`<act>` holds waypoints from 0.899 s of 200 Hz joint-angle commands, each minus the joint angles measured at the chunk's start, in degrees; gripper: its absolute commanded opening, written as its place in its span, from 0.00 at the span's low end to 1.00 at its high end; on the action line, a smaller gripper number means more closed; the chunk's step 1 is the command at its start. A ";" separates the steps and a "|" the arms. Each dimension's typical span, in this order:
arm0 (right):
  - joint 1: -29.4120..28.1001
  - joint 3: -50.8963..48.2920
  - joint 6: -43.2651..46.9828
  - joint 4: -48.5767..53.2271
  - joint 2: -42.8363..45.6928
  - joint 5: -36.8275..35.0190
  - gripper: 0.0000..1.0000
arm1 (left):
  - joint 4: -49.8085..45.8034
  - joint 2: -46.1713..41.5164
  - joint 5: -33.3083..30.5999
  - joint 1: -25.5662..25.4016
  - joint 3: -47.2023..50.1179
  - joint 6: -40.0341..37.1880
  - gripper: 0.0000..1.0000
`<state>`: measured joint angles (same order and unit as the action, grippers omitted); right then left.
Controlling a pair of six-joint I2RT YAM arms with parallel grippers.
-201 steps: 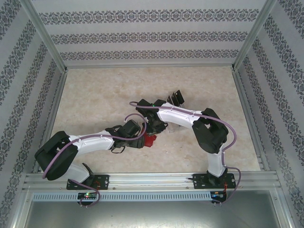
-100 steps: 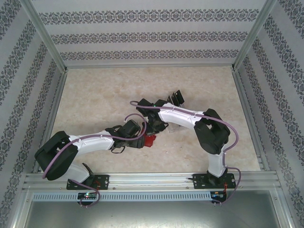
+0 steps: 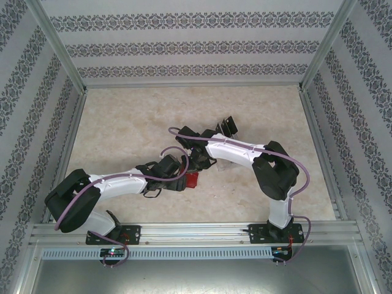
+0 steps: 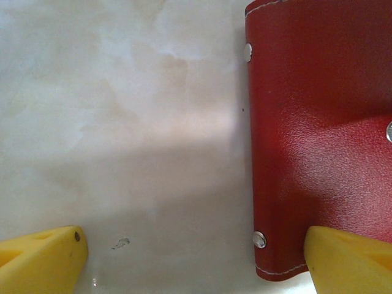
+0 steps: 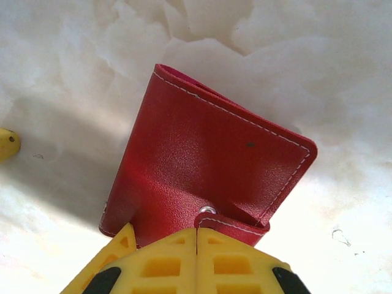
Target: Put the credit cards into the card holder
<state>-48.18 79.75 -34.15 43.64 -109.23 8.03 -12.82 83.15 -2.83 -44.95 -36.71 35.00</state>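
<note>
Red card holder [image 5: 208,165] is lying on the table [image 4: 122,122]
Left fingers [image 4: 40,260] are standing wide, one over its corner; right fingers [image 5: 165,263] are pressing together at its snap tab [image 5: 231,223]

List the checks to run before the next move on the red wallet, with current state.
1. The right gripper is shut: ok, its fingertips meet at the snap tab.
2. The snap tab is actually pinched: cannot tell, the fingertips hide its end.
3. The left gripper is open: ok, it straddles one edge of the card holder, with one finger over the red leather and the other over bare table.
4. The card holder is opened for loading: not ok, it is folded closed.
5. A card is in either gripper: not ok, none seen at the fingers.
</note>
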 commanded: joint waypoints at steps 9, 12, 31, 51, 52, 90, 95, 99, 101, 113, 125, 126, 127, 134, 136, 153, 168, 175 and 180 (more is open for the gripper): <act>-0.77 -0.82 0.04 0.16 -1.06 -1.00 0.00 | 2.32 2.66 2.43 -0.48 2.09 0.74 0.93; -0.80 -0.82 0.05 0.27 -1.11 -1.08 0.00 | 2.28 2.71 2.42 -0.49 2.12 0.73 0.93; -1.03 -0.73 0.50 0.57 -1.80 -1.76 0.00 | 2.44 2.80 2.50 -0.49 1.99 0.74 0.93; -1.22 -0.73 0.57 0.35 -2.46 -1.97 0.00 | 2.44 2.97 2.48 -0.49 1.92 0.77 0.93; -1.21 -0.73 0.57 0.33 -2.51 -2.01 0.00 | 2.44 2.93 2.43 -0.49 1.91 0.68 0.93; -1.21 -0.42 0.62 -0.04 -3.35 -2.23 0.00 | 2.31 2.93 2.58 -0.47 1.83 0.68 0.92; -1.20 -0.38 0.64 -0.04 -3.46 -2.25 0.00 | 2.29 2.97 2.61 -0.49 1.84 0.71 0.92; -1.21 -0.38 0.65 -0.13 -3.47 -2.23 0.00 | 2.34 2.98 2.62 -0.49 1.87 0.74 0.92; -1.21 -0.38 0.64 -0.13 -3.52 -2.28 0.00 | 2.29 3.04 2.58 -0.49 1.85 0.70 0.92; -1.19 -0.38 0.65 -0.14 -3.71 -2.19 0.00 | 2.27 3.06 2.57 -0.49 1.83 0.71 0.92; -1.21 -0.38 0.58 -0.29 -3.82 -2.24 0.00 | 2.42 3.06 2.57 -0.49 1.86 0.71 0.92; -1.21 -0.38 0.58 -0.25 -3.85 -2.23 0.00 | 2.43 3.06 2.57 -0.49 1.88 0.74 0.92; -1.21 -0.38 0.53 -0.28 -3.87 -2.28 0.00 | 2.44 3.07 2.57 -0.49 1.85 0.75 0.92; -1.21 -0.45 0.50 -0.39 -3.95 -2.40 0.00 | 2.38 3.10 2.58 -0.49 1.87 0.74 0.92; -1.21 -0.46 0.45 -0.44 -3.97 -2.40 0.00 | 2.39 3.07 2.57 -0.45 1.85 0.69 0.92; -1.21 -0.38 0.32 -0.61 -4.37 -2.47 0.00 | 2.52 3.19 2.65 -0.49 1.83 0.72 0.92; -1.21 -0.55 0.01 -0.94 -4.26 -2.92 0.00 | 2.55 3.31 2.74 -0.49 1.82 0.76 0.92; -1.17 -0.56 -0.08 -1.09 -4.24 -3.06 0.00 | 2.63 3.33 2.83 -0.49 1.88 0.78 0.92; -1.21 -0.47 -0.06 -1.13 -4.23 -3.02 0.00 | 2.63 3.41 2.83 -0.49 1.91 0.78 0.92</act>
<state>-48.93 79.37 -34.13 42.98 -112.18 6.90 -12.80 83.29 -2.85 -44.95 -36.71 35.00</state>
